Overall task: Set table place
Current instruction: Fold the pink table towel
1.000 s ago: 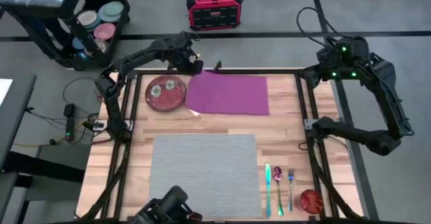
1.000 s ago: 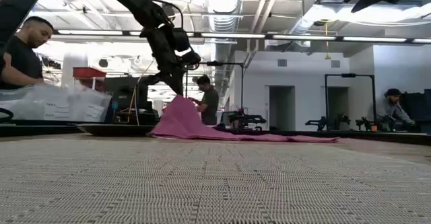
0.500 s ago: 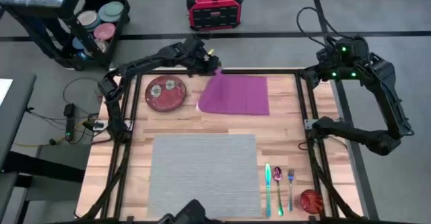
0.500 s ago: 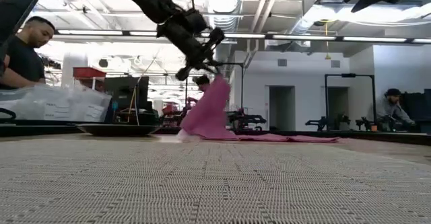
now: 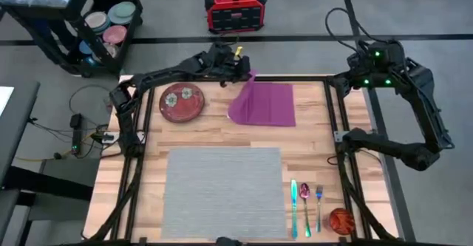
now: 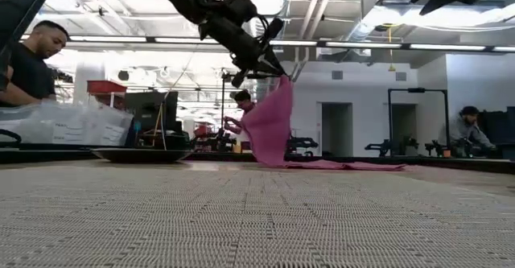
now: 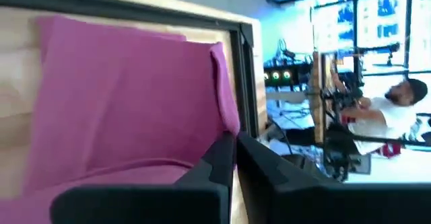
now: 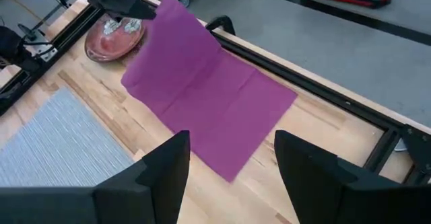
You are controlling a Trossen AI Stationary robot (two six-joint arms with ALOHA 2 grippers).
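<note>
The large table (image 5: 318,146) of light wooden planks with a black metal frame carries the wide grey rectangular woven placemat (image 5: 224,192), which lies flat at the middle of the near half. Behind it, toward the far edge, a purple cloth napkin (image 5: 264,103) rests partly on the wood; one of its corners is lifted high, so the cloth hangs as a steep sheet in the low view (image 6: 272,127). The left end effector (image 5: 244,70) is above the far edge of the table, its fingers pressed together on that raised corner. The left wrist view shows the napkin (image 7: 128,103) spread beyond the dark fingers (image 7: 219,163), with the table's black frame behind it.

A round dark-red patterned plate (image 5: 182,102) sits left of the napkin, apart from it. Right of the placemat, near the front right corner, lie a green-handled knife (image 5: 294,198), a spoon (image 5: 304,199) and a fork (image 5: 319,199) side by side, with a small red round object (image 5: 341,220) just beside them.

The right end effector (image 8: 232,177) waits above the table's far right side, fingers spread and holding nothing. People stand in the room beyond
</note>
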